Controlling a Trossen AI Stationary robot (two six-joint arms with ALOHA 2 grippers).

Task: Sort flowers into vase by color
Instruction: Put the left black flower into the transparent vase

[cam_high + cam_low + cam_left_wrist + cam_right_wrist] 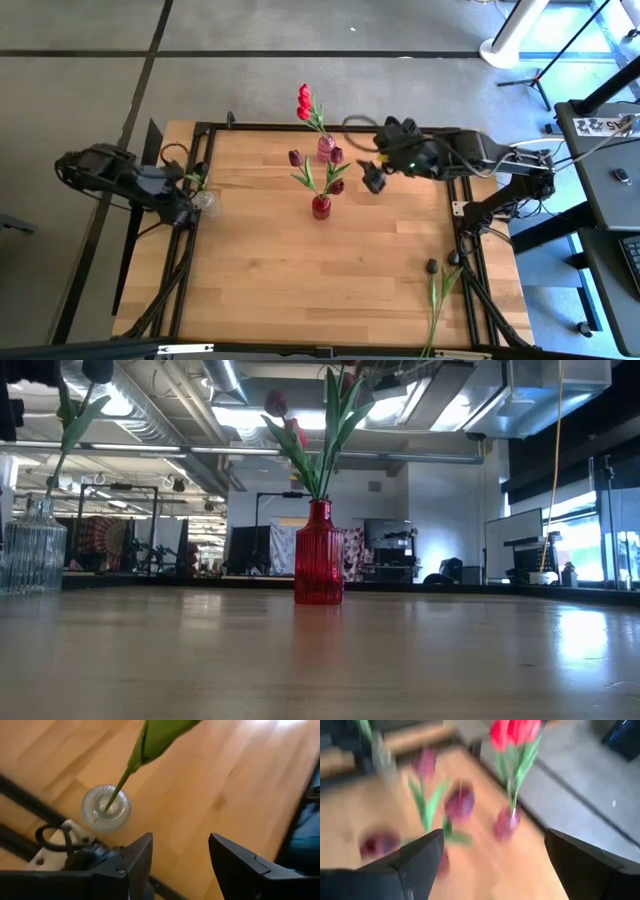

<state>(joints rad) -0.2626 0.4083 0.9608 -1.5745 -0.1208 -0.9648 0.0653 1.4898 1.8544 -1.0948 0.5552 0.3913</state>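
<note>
On the tabletop, the red vase near the centre holds the maroon tulips. Just beyond it at 12 o'clock, a pink vase near the far edge carries the red tulips. The right gripper hovers at 3 o'clock of the red vase, jaws wide apart and empty. At the 9 o'clock edge, the left gripper hangs above a clear glass vase with one green stem in it, jaws open and empty. Two loose flowers lie near the 5 o'clock corner.
</note>
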